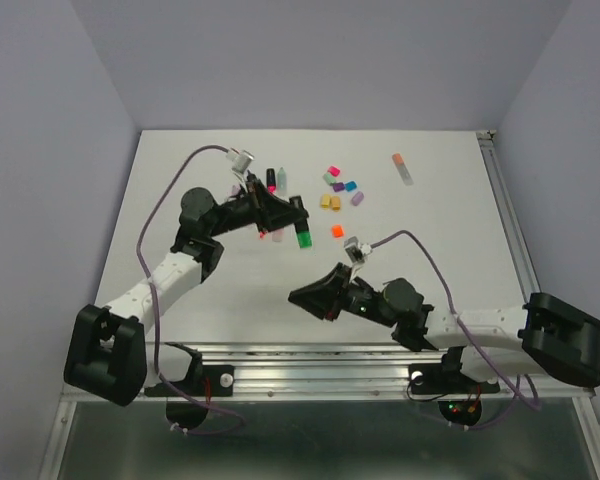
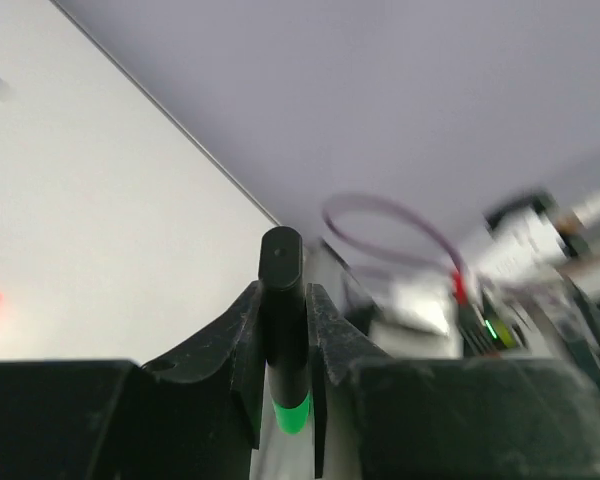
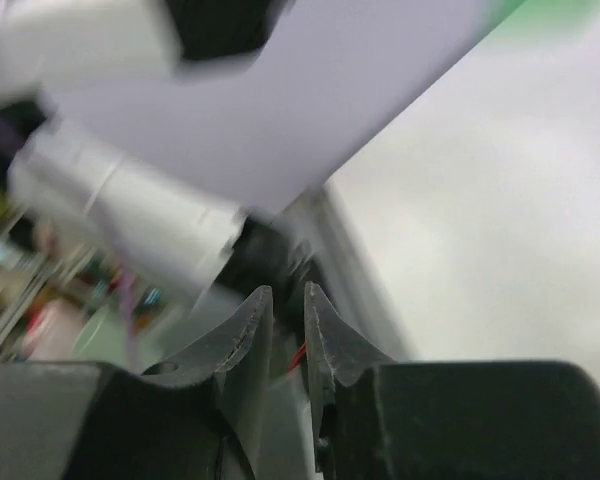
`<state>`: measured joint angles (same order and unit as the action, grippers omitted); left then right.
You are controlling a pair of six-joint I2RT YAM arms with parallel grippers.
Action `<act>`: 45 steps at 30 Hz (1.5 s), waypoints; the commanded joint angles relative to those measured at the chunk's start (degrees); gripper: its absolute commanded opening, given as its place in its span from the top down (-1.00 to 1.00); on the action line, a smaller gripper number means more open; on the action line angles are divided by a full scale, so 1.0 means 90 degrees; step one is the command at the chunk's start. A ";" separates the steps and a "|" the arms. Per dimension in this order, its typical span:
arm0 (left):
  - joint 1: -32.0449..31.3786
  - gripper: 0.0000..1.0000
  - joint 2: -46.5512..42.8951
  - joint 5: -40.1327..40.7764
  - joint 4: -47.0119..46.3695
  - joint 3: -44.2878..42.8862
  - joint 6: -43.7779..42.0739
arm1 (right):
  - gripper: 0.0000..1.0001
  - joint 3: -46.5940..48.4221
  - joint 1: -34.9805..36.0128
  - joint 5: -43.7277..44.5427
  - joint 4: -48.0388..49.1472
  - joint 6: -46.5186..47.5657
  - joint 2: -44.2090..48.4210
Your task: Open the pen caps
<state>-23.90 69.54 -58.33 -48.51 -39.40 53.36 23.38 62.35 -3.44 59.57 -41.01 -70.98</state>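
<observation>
My left gripper [image 1: 292, 212] [image 2: 283, 290] is shut on a black-barrelled pen [image 2: 281, 330], held above the table. The pen's green end [image 1: 304, 238] [image 2: 291, 414] sticks out on the near side of the fingers. My right gripper [image 1: 296, 295] [image 3: 288, 292] hovers in front of it near the table's middle, shut, with nothing between its fingers. Several loose pen caps lie at the back: pink [image 1: 332, 172], green [image 1: 329, 179], purple [image 1: 338, 186], blue [image 1: 350, 186], yellow [image 1: 327, 201], lilac [image 1: 357, 198] and orange [image 1: 336, 231].
A pastel pen with an orange end [image 1: 404, 168] lies at the back right. A dark pen and a pale one stand or lie just behind my left gripper. A metal rail [image 1: 510, 230] runs along the table's right edge.
</observation>
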 commanded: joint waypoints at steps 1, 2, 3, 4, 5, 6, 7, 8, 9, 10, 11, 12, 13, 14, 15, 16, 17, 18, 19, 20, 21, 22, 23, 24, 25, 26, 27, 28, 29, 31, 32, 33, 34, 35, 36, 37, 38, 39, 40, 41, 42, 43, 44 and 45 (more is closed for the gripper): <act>0.1190 1.00 0.0418 0.2204 -0.0908 -0.0973 -0.0490 | 0.99 -0.0546 0.1158 -0.1581 0.0264 -0.0149 0.0357; 0.1307 1.00 0.0466 0.2165 -0.1005 -0.0984 -0.0393 | 0.99 -0.0721 0.1178 -0.1561 0.0498 -0.0256 0.0396; 0.1327 1.00 0.0535 0.2106 -0.1219 -0.0994 -0.0276 | 0.99 -0.0761 0.1178 -0.1580 0.0500 -0.0286 0.0425; 0.1356 1.00 0.0555 0.2048 -0.1298 -0.1003 -0.0207 | 0.99 -0.0771 0.1178 -0.1397 0.0394 -0.0354 0.0435; 0.1366 1.00 0.0555 0.1979 -0.1338 -0.0994 -0.0187 | 0.99 -0.0781 0.1178 -0.1356 0.0296 -0.0345 0.0436; 0.1367 1.00 0.0574 0.1921 -0.1387 -0.0994 -0.0168 | 0.99 -0.0762 0.1178 -0.1346 0.0198 -0.0258 0.0465; 0.1357 1.00 0.0574 0.1833 -0.1416 -0.0936 -0.0129 | 0.99 -0.0752 0.1178 -0.1172 0.0178 -0.0315 0.0484; 0.1357 1.00 0.0555 0.1803 -0.1426 -0.0887 -0.0129 | 0.99 -0.0771 0.1178 -0.1170 0.0246 -0.0364 0.0513; 0.1357 1.00 0.0516 0.1784 -0.1446 -0.0770 -0.0119 | 0.99 -0.0790 0.1178 -0.1112 0.0275 -0.0287 0.0620; 0.1357 1.00 0.0477 0.1783 -0.1446 -0.0692 -0.0119 | 0.99 -0.0791 0.1178 -0.0793 0.0208 -0.0296 0.0689; 0.1357 1.00 0.0399 0.1716 -0.1504 -0.0536 -0.0061 | 0.99 -0.0704 0.1168 -0.0644 -0.0054 -0.0200 0.0883; 0.1357 1.00 0.0360 0.1657 -0.1553 -0.0448 -0.0021 | 0.99 -0.0616 0.1168 -0.0459 -0.0318 -0.0121 0.0991; 0.1347 1.00 0.0311 0.1589 -0.1582 -0.0360 0.0027 | 0.98 -0.0528 0.1168 0.0074 -0.1007 -0.0082 0.1089; 0.1328 1.00 0.0195 0.1453 -0.1650 -0.0262 0.0115 | 0.95 -0.0401 0.1168 0.0321 -0.1333 0.0035 0.1206; 0.1289 1.00 0.0106 0.1403 -0.1670 -0.0029 0.0116 | 0.72 -0.0207 0.1159 0.0566 -0.1587 0.0113 0.1284; 0.1163 1.00 -0.0001 0.1393 -0.1670 0.0108 0.0116 | 0.45 -0.0098 0.1159 0.0752 -0.1841 0.0172 0.1440; 0.1094 1.00 -0.0108 0.1402 -0.1670 0.0245 0.0096 | 0.17 -0.0039 0.1159 0.1082 -0.2192 0.0240 0.1499; 0.0996 1.00 -0.0351 0.1422 -0.1670 0.0382 0.0067 | -0.10 0.0010 0.1159 0.1260 -0.2292 0.0299 0.1558; 0.0812 1.00 -0.0469 0.1499 -0.1661 0.0664 0.0057 | -0.50 0.0068 0.1129 0.1503 -0.2428 0.0357 0.1636; 0.0694 1.00 -0.0674 0.1529 -0.1661 0.0792 0.0038 | -0.73 0.0107 0.1110 0.1564 -0.2497 0.0503 0.1656; 0.0606 1.00 -0.0763 0.1549 -0.1661 0.0900 0.0047 | -0.94 0.0166 0.1100 0.1632 -0.2575 0.0533 0.1666; 0.0382 1.00 -0.0841 0.1617 -0.1661 0.1104 0.0047 | -1.00 0.0263 0.1061 0.1690 -0.2692 0.0572 0.1656; 0.0284 1.00 -0.0909 0.1656 -0.1661 0.1183 0.0047 | -1.00 0.0322 0.1042 0.1739 -0.2780 0.0602 0.1647; 0.0176 1.00 -0.1045 0.1695 -0.1632 0.1261 0.0047 | -1.00 0.0323 0.1041 0.1808 -0.2781 0.0467 0.1656; 0.0069 1.00 -0.1114 0.1715 -0.1622 0.1417 0.0009 | -1.00 0.0313 0.1032 0.1924 -0.2684 0.0446 0.1647; 0.0000 1.00 -0.1183 0.1744 -0.1612 0.1486 0.0008 | -1.00 0.0313 0.1022 0.1906 -0.2654 0.0485 0.1637; -0.0107 1.00 -0.1348 0.1764 -0.1592 0.1642 0.0008 | -1.00 0.0371 0.1012 0.1877 -0.2645 0.0630 0.1656; -0.0137 1.00 -0.1436 0.1773 -0.1583 0.1711 0.0008 | -1.00 0.0410 0.1012 0.1877 -0.2664 0.0660 0.1656; -0.0157 1.00 -0.1515 0.1793 -0.1553 0.1769 -0.0011 | -1.00 0.0449 0.1002 0.1906 -0.2732 0.0670 0.1666; -0.0196 1.00 -0.1710 0.1764 -0.1495 0.1906 -0.0002 | -1.00 0.0527 0.0973 0.1877 -0.2771 0.0768 0.1676; -0.0215 1.00 -0.1769 0.1754 -0.1475 0.1936 0.0018 | -1.00 0.0557 0.0963 0.1828 -0.2791 0.0816 0.1666; -0.0244 1.00 -0.1827 0.1754 -0.1456 0.1994 0.0028 | -1.00 0.0644 0.0963 0.1770 -0.2810 0.0856 0.1647; -0.0312 1.00 -0.1867 0.1744 -0.1456 0.2014 0.0037 | -1.00 0.0664 0.0954 0.1731 -0.2820 0.0856 0.1627; -0.0352 1.00 -0.1886 0.1754 -0.1465 0.2043 0.0057 | -1.00 0.0693 0.0944 0.1701 -0.2801 0.0837 0.1598; -0.0401 1.00 -0.1906 0.1754 -0.1465 0.2063 0.0028 | -1.00 0.0723 0.0944 0.1701 -0.2791 0.0817 0.1588; -0.0459 1.00 -0.1906 0.1764 -0.1456 0.2092 0.0028 | -1.00 0.0752 0.0944 0.1769 -0.2714 0.0778 0.1559; -0.0479 1.00 -0.1916 0.1744 -0.1456 0.2092 0.0057 | -1.00 0.0762 0.0934 0.1798 -0.2674 0.0768 0.1539; -0.0498 1.00 -0.1906 0.1744 -0.1456 0.2121 0.0047 | -1.00 0.0772 0.0934 0.1828 -0.2625 0.0768 0.1529; -0.0537 1.00 -0.1896 0.1764 -0.1456 0.2122 0.0067 | -1.00 0.0820 0.0934 0.1876 -0.2567 0.0768 0.1500; -0.0567 1.00 -0.1896 0.1764 -0.1456 0.2122 0.0067 | -1.00 0.0850 0.0915 0.1857 -0.2528 0.0787 0.1481; -0.0596 1.00 -0.1887 0.1793 -0.1465 0.2131 0.0067 | -1.00 0.0889 0.0914 0.1876 -0.2518 0.0826 0.1451; -0.0616 1.00 -0.1896 0.1812 -0.1465 0.2131 0.0047 | -0.96 0.0928 0.0924 0.1915 -0.2517 0.0836 0.1422; -0.0664 1.00 -0.1896 0.1822 -0.1465 0.2122 0.0038 | -0.93 0.1015 0.0924 0.1925 -0.2527 0.0865 0.1354; -0.0665 1.00 -0.1906 0.1842 -0.1465 0.2122 0.0028 | -0.88 0.1064 0.0924 0.1916 -0.2547 0.0914 0.1344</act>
<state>-29.06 53.49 -42.13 -58.76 -20.95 54.00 27.90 70.94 12.08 33.87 -34.68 -58.22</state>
